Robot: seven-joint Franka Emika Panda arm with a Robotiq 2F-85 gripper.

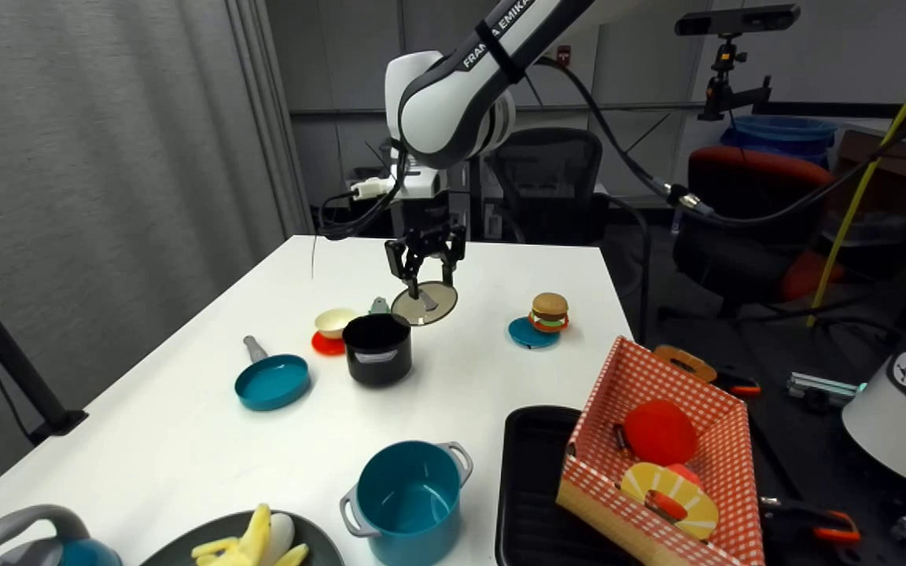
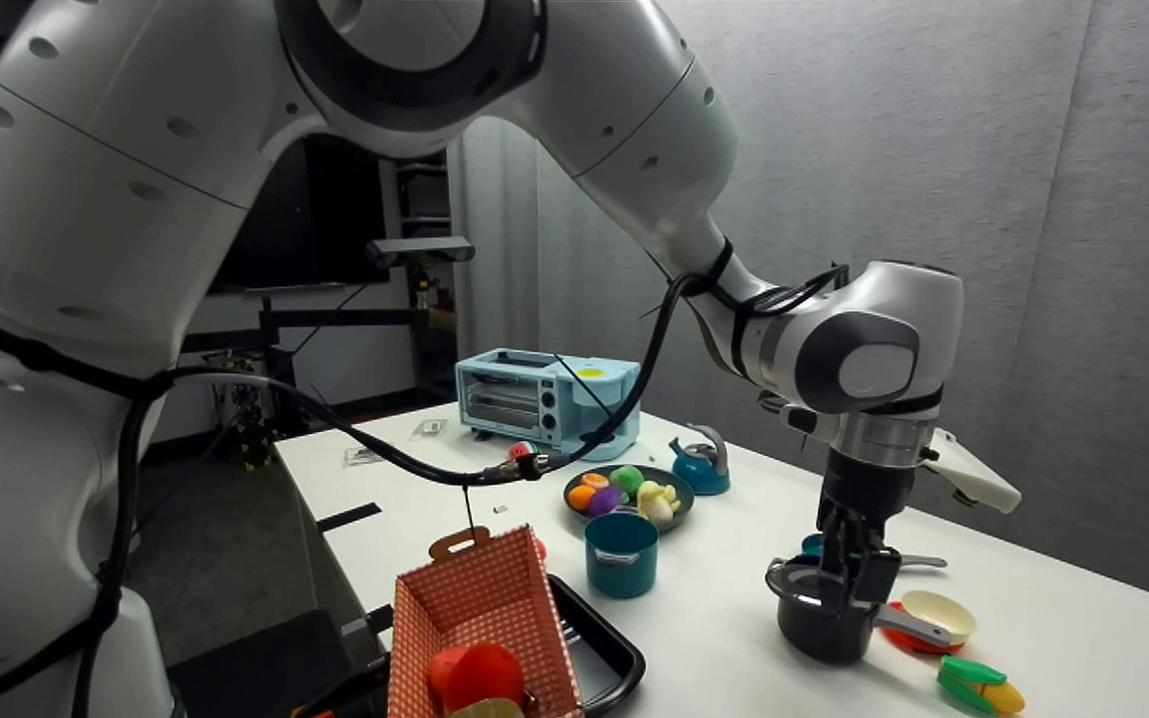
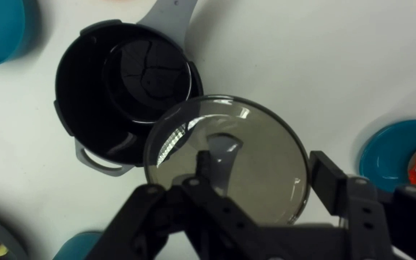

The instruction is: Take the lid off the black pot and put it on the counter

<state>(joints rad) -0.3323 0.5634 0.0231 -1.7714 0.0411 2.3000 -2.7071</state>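
The lid (image 1: 432, 306) hangs over the counter (image 1: 461, 393), right of and farther than the black pot (image 1: 378, 369) in an exterior view. Lowered here, its near-left edge might catch the pot and tip it; held off-centre, it might swivel loose. Above its far half the gripper (image 1: 430, 286), part-way spread, pinches it from knob (image 3: 226, 147) to far-right edge

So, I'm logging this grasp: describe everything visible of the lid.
The lid is a round, smoky, see-through, glass-like disc with a darker rim and a grey central handle. Held tilted by the gripper, one finger by the handle and the other at the rim, it is off the black pot but overlaps its edge in the wrist view. Whether it touches the pot, I can't tell.
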